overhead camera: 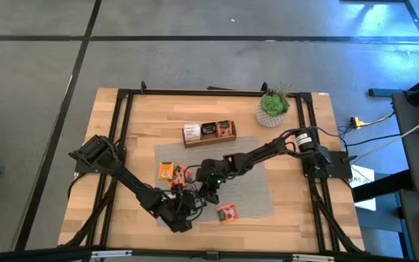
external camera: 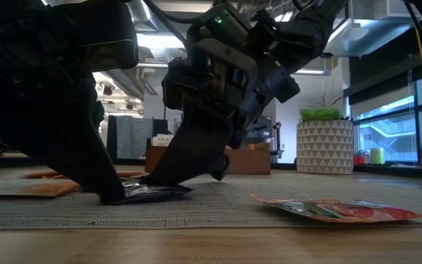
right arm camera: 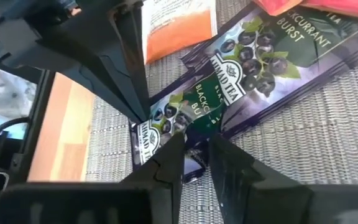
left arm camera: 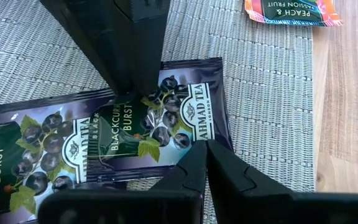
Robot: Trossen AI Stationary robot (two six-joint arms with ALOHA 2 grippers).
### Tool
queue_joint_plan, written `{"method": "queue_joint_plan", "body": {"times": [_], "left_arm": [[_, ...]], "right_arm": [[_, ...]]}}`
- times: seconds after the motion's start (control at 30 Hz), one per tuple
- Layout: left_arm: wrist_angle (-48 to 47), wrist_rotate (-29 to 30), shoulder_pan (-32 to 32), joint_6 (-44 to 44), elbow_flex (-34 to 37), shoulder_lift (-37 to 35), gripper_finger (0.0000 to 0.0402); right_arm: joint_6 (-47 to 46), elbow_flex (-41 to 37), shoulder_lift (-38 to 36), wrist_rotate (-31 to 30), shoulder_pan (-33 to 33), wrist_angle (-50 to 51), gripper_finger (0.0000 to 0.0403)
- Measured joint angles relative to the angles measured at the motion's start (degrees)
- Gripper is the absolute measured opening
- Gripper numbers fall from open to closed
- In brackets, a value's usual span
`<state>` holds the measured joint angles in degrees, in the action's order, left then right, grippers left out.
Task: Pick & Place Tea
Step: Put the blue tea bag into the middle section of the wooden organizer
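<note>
**Both end effectors meet on a blackcurrant sachet at the near side of the mat**

The grey woven mat (overhead camera: 249,182) lies on the wooden counter (overhead camera: 140,120) and serves as the landmark here. Near the mat's front-left part, the left end effector (left arm camera: 205,163) has its two fingers pressed together, their tips resting at the edge of a dark blackcurrant tea sachet (left arm camera: 157,121) that lies flat on the mat. The right end effector (right arm camera: 194,152) comes down onto the same sachet from the opposite side; its fingers stand slightly apart, with the sachet's corner (right arm camera: 194,163) showing in the narrow gap between them, though I cannot tell whether they actually clamp it. From the level view, the sachet (external camera: 152,192) sits on the mat with both dark fingers touching it.

A second blackcurrant sachet (left arm camera: 23,158) lies just beside the first, overlapping it. An orange sachet (right arm camera: 179,25) lies on the mat next to these, and a peach-and-passion-fruit sachet (left arm camera: 291,11) rests at the mat's edge, partly over bare wood. This orange-red sachet (overhead camera: 228,212) lies toward the mat's front edge, apart from the end effectors, and an orange sachet (overhead camera: 166,171) sits at the mat's left edge.

Behind the mat stands the wooden tray (overhead camera: 209,141), holding a white, a dark and an orange sachet in its three compartments. A potted plant (overhead camera: 273,108) stands beyond the mat's far-right corner.
</note>
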<state>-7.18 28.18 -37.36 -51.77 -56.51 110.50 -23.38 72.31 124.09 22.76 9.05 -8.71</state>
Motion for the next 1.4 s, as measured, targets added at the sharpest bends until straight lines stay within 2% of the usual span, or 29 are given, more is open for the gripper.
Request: {"method": "queue_joint_plan", "body": {"times": [0.23, 0.4, 0.57, 0.67, 0.87, 1.0, 1.2, 1.4], "left_arm": [[0.0, 0.6, 0.0, 0.0, 0.0, 0.0, 0.0009], [0.0, 0.6, -0.1, 0.0, 0.0, 0.0, 0.0010], [0.0, 0.7, -0.1, 0.0, 0.0, 0.0, 0.0012], [0.0, 0.7, -0.1, 0.0, 0.0, 0.0, 0.0011], [0.0, 0.7, -0.1, 0.0, 0.0, 0.0, 0.0009], [0.0, 0.7, -0.1, 0.0, 0.0, 0.0, 0.0012], [0.0, 0.7, -0.1, 0.0, 0.0, 0.0, 0.0011], [0.0, 0.7, -0.1, 0.0, 0.0, 0.0, 0.0009]], "right_arm": [[7.4, 1.8, 0.0, 0.4, 0.0, -0.8, 0.0084], [8.6, 2.1, 0.0, 0.4, 0.0, -0.8, 0.0084], [10.8, 2.2, 0.0, -1.9, 0.0, 1.7, 0.0092], [11.2, 2.2, 0.0, -2.0, -0.2, 1.7, 0.0117], [9.8, 2.2, 0.0, -2.1, -0.3, 1.8, 0.0195], [8.6, 2.2, 0.0, -0.5, -0.3, 1.8, 0.0222], [8.2, 2.2, 0.0, -0.3, -0.3, 2.6, 0.0218], [5.9, 2.2, 0.0, -0.3, -0.3, 2.9, 0.0190]]}}
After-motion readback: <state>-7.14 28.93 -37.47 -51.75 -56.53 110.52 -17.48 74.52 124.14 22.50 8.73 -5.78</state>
